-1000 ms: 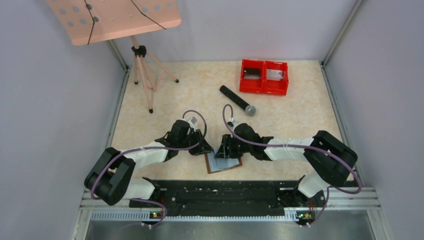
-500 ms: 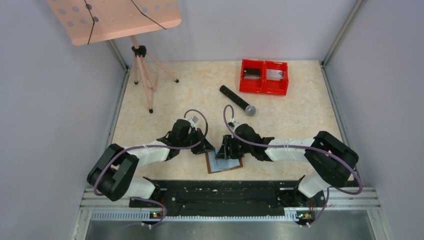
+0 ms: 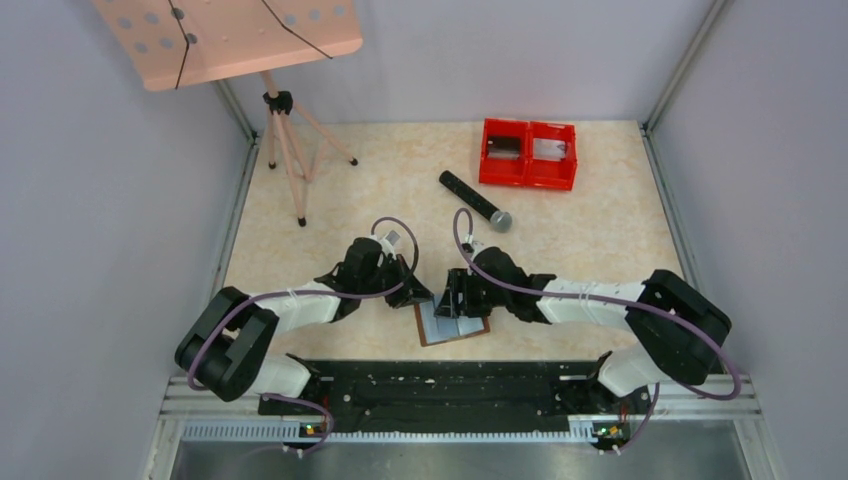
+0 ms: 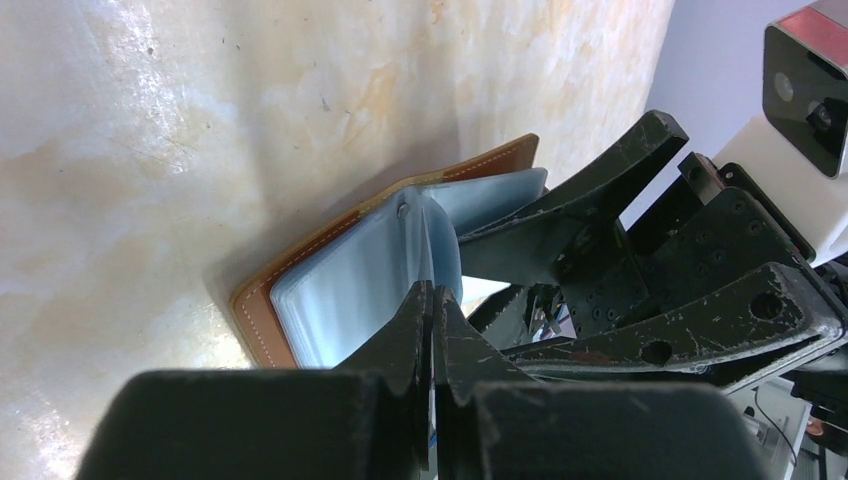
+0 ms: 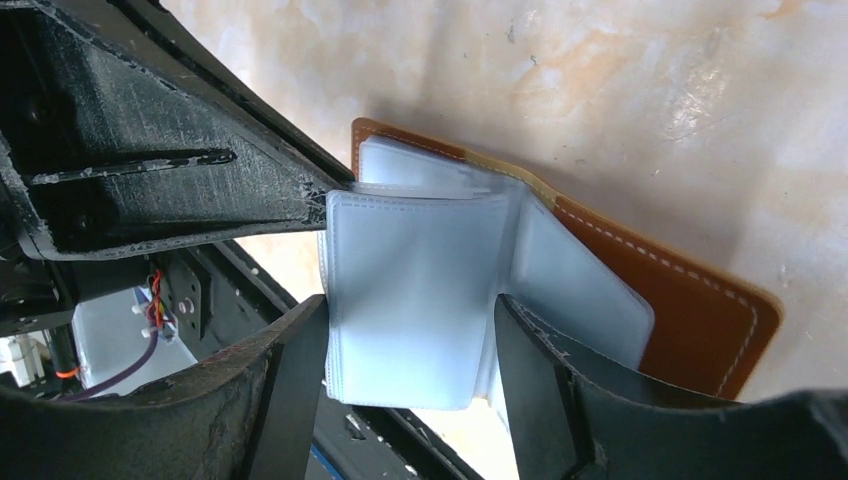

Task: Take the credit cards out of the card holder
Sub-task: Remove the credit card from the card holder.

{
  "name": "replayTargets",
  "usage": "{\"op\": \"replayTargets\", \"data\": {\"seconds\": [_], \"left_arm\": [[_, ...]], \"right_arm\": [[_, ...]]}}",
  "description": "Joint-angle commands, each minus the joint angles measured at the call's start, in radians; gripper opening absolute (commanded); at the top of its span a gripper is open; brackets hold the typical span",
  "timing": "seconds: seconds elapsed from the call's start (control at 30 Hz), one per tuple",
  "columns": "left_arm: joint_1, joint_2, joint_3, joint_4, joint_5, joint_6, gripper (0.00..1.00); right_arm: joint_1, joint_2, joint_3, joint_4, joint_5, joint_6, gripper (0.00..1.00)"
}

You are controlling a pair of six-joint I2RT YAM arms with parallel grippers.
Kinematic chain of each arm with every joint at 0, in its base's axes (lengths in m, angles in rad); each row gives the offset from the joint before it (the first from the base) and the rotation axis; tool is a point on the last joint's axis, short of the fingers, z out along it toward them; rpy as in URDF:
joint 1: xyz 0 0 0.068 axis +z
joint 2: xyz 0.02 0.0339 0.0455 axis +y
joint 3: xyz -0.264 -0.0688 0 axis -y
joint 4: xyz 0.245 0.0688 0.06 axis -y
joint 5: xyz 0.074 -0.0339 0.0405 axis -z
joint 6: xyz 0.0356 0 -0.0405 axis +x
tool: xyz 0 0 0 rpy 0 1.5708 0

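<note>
- Overhead, at the near edge of the counter [image 3: 600,230]: the card holder [image 3: 455,328] lies open with its brown cover down. The left end effector [image 3: 424,295] and right end effector [image 3: 452,303] converge on it from either side, probably so that one steadies the leaves while the other works a pocket.
- Left wrist view: the left end effector [image 4: 432,300] is clenched on the edge of one clear sleeve leaf [image 4: 440,235]. It holds the leaf upright off the card holder [image 4: 330,285], apparently to fan the pockets apart. The right end effector [image 4: 560,235] reaches in over the far leaves.
- Right wrist view: the right end effector [image 5: 410,315] is released, and its fingers [image 5: 290,390] straddle the raised sleeve stack [image 5: 410,290] with no evident squeeze. The card holder [image 5: 690,300] rests cover-down on the counter [image 5: 650,90]. The cloudy sleeves hide whether any card sits inside, and none is out yet.
</note>
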Motion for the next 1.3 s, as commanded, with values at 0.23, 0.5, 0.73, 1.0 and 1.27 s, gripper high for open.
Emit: {"op": "replayTargets", "data": {"seconds": [0.23,0.5,0.73,1.0,1.27], "left_arm": [[-0.007,0.0,-0.002,0.049,0.02,0.005,0.0],[-0.008,0.007,0.003,0.05,0.023,0.005,0.0],[-0.01,0.008,0.004,0.051,0.026,0.007,0.0],[-0.011,0.002,0.008,0.064,0.044,-0.006,0.0],[-0.012,0.0,0.001,0.067,0.048,-0.009,0.0]], "right_arm": [[-0.004,-0.02,0.057,-0.025,0.042,-0.002,0.67],[-0.004,0.003,0.079,-0.031,0.058,-0.007,0.64],[-0.004,-0.009,0.096,-0.109,0.133,-0.033,0.58],[-0.003,-0.014,0.11,-0.162,0.161,-0.036,0.59],[-0.003,-0.038,0.123,-0.32,0.323,-0.052,0.58]]}}
